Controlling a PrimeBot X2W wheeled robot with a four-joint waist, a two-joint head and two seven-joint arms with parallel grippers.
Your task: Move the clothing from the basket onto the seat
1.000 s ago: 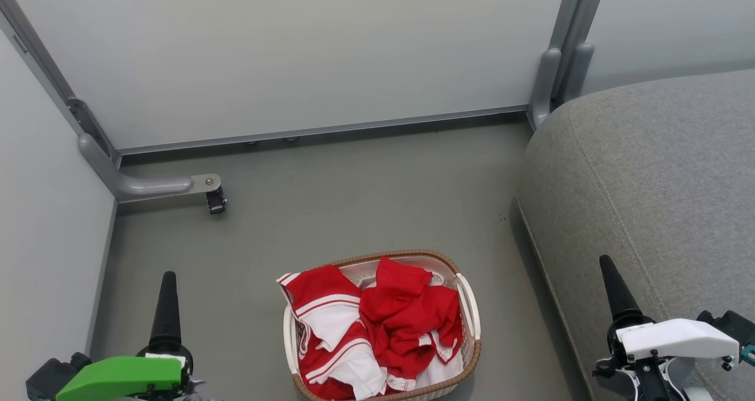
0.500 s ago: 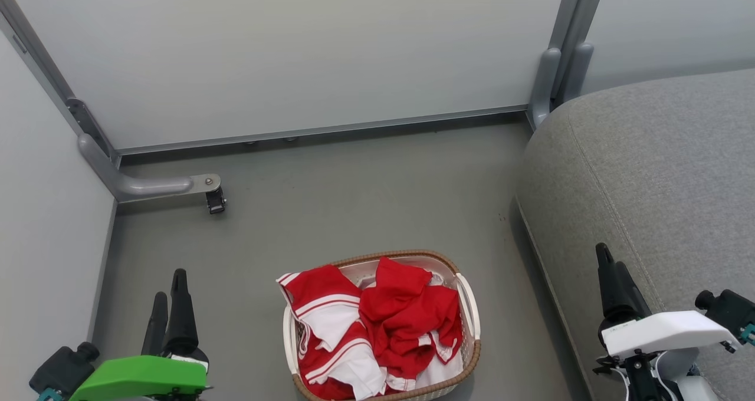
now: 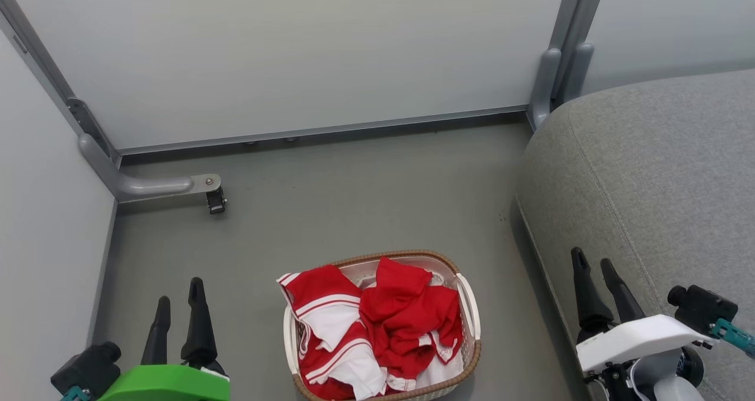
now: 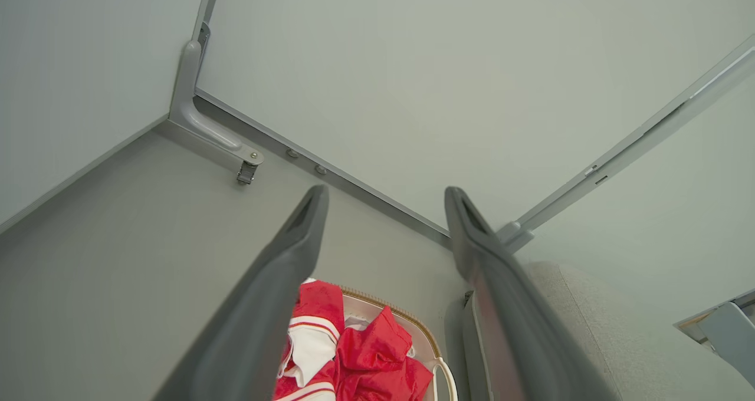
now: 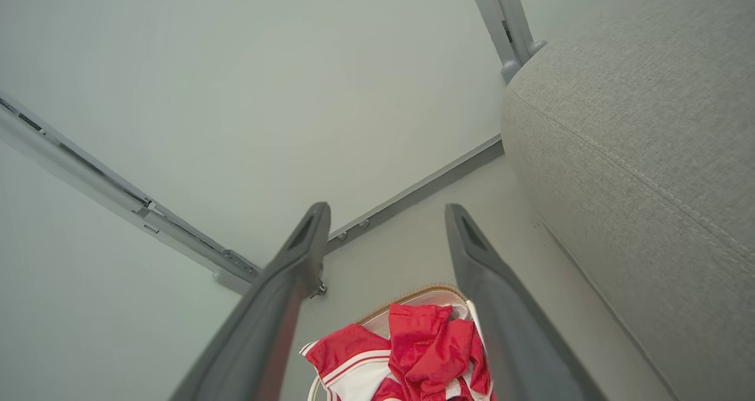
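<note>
Two crumpled red garments (image 3: 407,324) are heaped in the oval perforated basket (image 3: 473,315) beside the rounded fabric seat (image 3: 660,171); left gripper (image 3: 180,291) and right gripper (image 3: 591,256) are spread wide, empty.

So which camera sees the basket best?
The head view: nearly the whole basket shows from above, red clothing heaped inside. Each wrist view cuts it off at the bottom edge, leaving part of its rim.

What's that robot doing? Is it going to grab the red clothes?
It looks like it's getting ready to. The red and white clothing is piled in the basket on the floor, and none of it is on the grey seat yet. The left gripper and right gripper are both open and empty, one on each side of the basket, touching nothing.
</note>
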